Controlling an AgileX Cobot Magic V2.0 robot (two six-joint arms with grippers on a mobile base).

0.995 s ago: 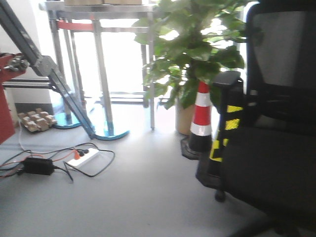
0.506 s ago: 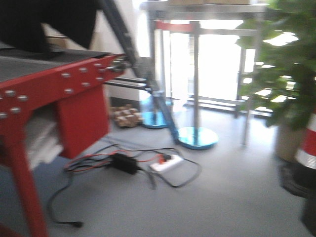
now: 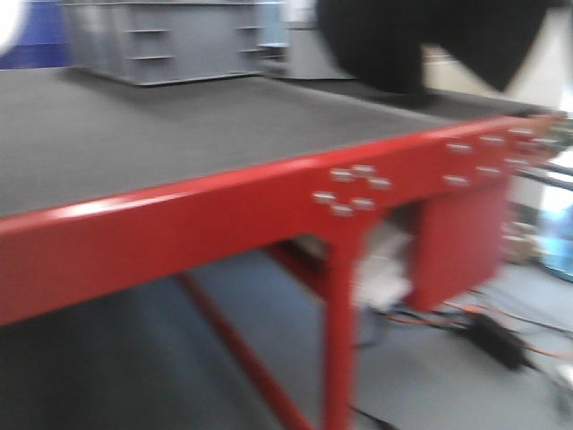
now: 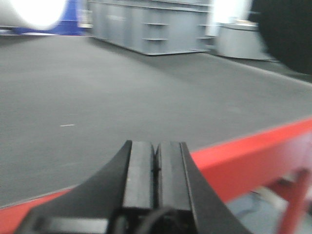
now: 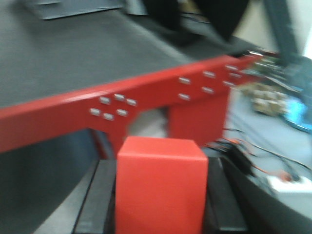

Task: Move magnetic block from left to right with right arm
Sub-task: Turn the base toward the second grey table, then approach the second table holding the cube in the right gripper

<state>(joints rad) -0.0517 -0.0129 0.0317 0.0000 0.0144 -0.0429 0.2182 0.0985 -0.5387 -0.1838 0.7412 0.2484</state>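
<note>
Pincers first: my right pincer is clamped on the magnetic block. The red cube sits between its two black fingers, just short of the red frame rail of the counter. My left pincer has its fingers pressed together with nothing between them, pointing across the counter's dark top. On the far side stands a grey crate. Everything I see is blurred.

Left gripper: matte black, with 2 flat, straight jaws and squared tips.
Housing: black, flaring wide below the jaws in 2 curved shoulders.
Cable: thin dark loop at the housing's base.
Right gripper: black, with 2 flat slab-like jaws; blurred, no screws or markings legible.
</note>
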